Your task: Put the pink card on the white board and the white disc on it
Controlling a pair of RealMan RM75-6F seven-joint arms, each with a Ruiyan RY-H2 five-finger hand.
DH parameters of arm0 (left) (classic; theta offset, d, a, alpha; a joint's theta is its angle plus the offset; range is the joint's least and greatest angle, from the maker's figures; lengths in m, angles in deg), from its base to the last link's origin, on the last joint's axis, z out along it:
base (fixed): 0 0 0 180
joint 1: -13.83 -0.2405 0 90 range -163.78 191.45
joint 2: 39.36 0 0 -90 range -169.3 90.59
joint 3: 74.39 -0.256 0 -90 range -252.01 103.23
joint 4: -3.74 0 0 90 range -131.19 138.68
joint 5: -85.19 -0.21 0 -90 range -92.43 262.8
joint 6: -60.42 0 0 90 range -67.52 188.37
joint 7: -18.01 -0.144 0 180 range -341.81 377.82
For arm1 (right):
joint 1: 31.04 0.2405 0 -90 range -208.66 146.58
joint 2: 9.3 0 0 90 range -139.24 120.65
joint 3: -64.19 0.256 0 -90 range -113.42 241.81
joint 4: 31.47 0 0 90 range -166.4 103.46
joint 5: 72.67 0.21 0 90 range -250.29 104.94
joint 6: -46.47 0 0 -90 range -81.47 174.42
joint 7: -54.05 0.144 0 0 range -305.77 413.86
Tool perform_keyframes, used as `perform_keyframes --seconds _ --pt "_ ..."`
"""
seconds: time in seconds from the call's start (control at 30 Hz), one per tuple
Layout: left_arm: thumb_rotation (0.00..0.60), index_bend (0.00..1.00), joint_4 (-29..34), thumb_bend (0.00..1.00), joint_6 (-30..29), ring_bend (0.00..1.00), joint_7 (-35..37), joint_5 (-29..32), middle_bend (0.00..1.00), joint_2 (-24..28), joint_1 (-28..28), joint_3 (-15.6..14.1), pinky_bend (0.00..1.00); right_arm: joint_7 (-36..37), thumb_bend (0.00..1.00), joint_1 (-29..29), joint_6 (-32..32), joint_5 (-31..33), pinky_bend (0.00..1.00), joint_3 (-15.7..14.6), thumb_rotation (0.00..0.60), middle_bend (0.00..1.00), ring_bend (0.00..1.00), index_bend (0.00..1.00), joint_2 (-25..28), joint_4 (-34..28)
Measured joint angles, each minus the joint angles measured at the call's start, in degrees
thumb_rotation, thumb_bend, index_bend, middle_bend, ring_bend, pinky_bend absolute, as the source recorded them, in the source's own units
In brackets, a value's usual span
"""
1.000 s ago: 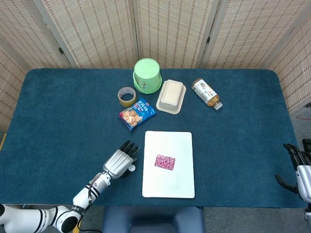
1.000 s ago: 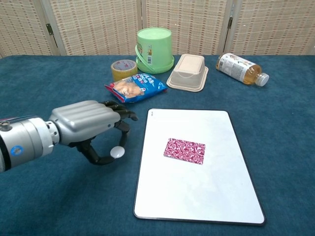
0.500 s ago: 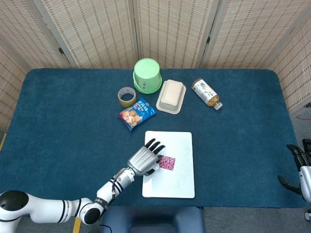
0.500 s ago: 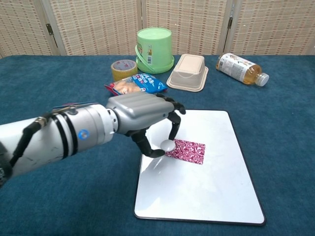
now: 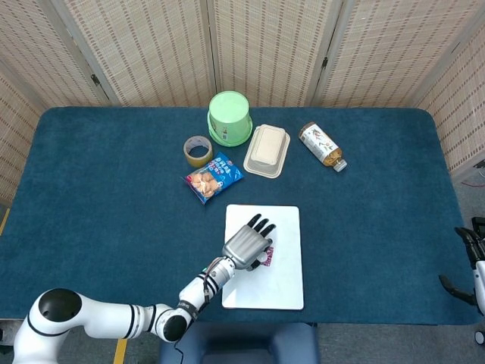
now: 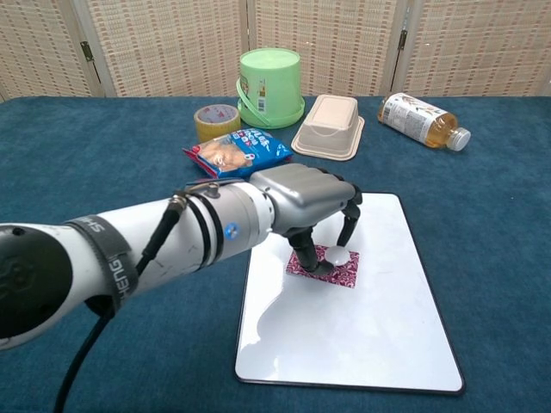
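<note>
Here, left hand (image 6: 312, 200) over the white board (image 6: 379, 340), fingers curled down, pinching the white disc (image 6: 339, 255) directly above the pink card (image 6: 344, 269) on the board. Right hand (image 5: 471, 262) at table's edge, grip unclear.

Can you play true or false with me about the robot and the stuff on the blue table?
1. The pink card lies on the white board. True.
2. The left hand is holding the tape roll. False: it is over the board, with the white disc between its fingers, at the card; the tape roll sits untouched at the back.
3. The green bucket stands upside down. True.
4. The bottle is standing upright. False: it lies on its side.
5. The right hand is on the board too. False: it is at the table's far right edge, away from the board.
</note>
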Motion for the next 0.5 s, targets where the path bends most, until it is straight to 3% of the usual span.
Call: perform_keyframes --seconds 0.3,0.43,0.5 --pt "0.600 0.47 -2.6 0.39 -0.8 0.09 -1.3 3.9 0.14 -1.5 2.4 -0.3 0.00 0.5 0.25 -0.3 0.0 0.4 0.16 0.0 0.600 0.14 0.21 0.10 0.0 0.4" --pt "0.600 0.26 -1.8 0.37 -1.1 0.08 -1.0 4.8 0.14 -0.8 2.4 -0.8 0.00 0.4 0.24 -0.4 0.0 0.3 0.16 0.0 0.600 0.14 0.21 0.10 0.0 0.4" --pt "0.600 0.23 -1.1 0.36 -1.4 0.08 -0.4 4.8 0.14 -0.2 2.3 -1.1 0.00 0.4 0.25 -0.4 -0.1 0.1 0.16 0.0 0.600 0.14 0.21 0.10 0.0 0.3"
